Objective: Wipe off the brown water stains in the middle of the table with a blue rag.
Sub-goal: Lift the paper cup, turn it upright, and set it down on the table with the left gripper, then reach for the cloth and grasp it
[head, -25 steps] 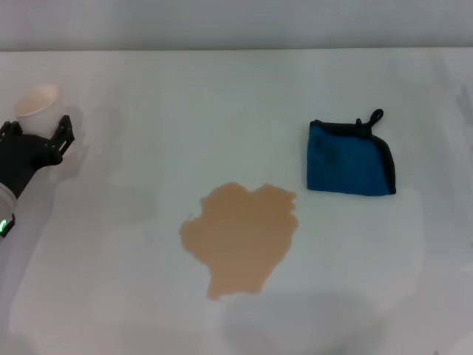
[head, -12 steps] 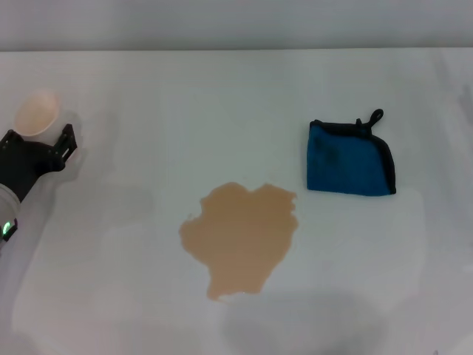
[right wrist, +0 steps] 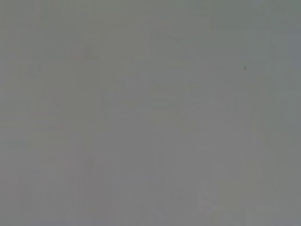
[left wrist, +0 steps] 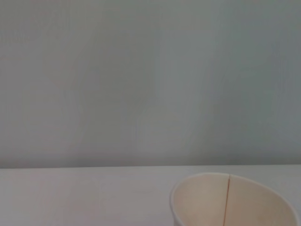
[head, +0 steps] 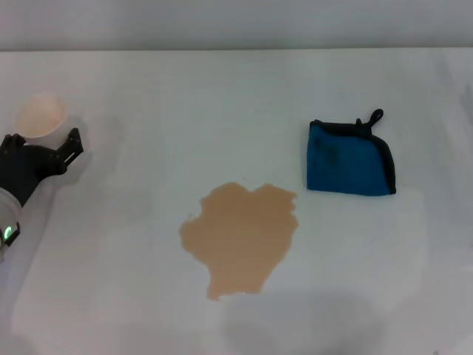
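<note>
The white surface (head: 222,96) spreads wide, and near its middle lies the brown water stain (head: 240,235), a lobed tan puddle bigger than the cloth meant for it. The blue rag (head: 349,157) lies flat toward the right, well apart from the puddle's edge, its black loop at the far corner, untouched. Off at the far left, the left claw (head: 46,151) holds a paper cup (head: 41,116) between its fingers. The right claw is nowhere to be seen. To my eye the job has hardly begun: the rag must be picked up first, best pinched near its middle or a thick folded edge so it stays bunched, then pressed flat and swept from the puddle's rim inward so the liquid isn't pushed outward. The left wrist view shows the cup's tan lining and seam (left wrist: 234,200) up close; the right wrist view shows only blank grey.
</note>
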`<state>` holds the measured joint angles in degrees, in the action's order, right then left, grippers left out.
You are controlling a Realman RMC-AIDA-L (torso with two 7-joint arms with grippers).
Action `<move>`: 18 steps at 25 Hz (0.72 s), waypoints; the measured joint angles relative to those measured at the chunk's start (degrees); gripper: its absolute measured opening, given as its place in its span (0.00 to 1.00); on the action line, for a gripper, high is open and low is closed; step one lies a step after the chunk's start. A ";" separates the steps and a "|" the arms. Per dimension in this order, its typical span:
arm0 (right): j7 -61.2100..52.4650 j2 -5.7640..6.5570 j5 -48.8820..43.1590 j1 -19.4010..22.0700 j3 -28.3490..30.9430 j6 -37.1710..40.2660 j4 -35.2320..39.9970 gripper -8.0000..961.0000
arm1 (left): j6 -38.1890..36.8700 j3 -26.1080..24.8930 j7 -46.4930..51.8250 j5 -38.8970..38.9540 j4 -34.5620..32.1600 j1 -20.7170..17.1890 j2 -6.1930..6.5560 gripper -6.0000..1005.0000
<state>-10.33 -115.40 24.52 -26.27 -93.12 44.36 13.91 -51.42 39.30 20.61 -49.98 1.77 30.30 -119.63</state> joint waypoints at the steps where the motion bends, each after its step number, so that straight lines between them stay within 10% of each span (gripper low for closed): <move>1: 0.01 0.00 0.00 0.02 0.01 0.02 0.00 0.91 | -0.18 -0.01 0.02 0.22 -0.01 -0.08 0.01 0.78; 18: -0.17 0.09 0.00 0.69 -0.02 0.73 0.10 0.91 | -2.19 -0.01 0.05 2.72 2.29 -0.60 -0.07 0.89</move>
<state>-10.50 -115.31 24.52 -25.58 -93.14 45.09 14.01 -53.62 39.29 20.66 -47.26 4.06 29.70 -119.71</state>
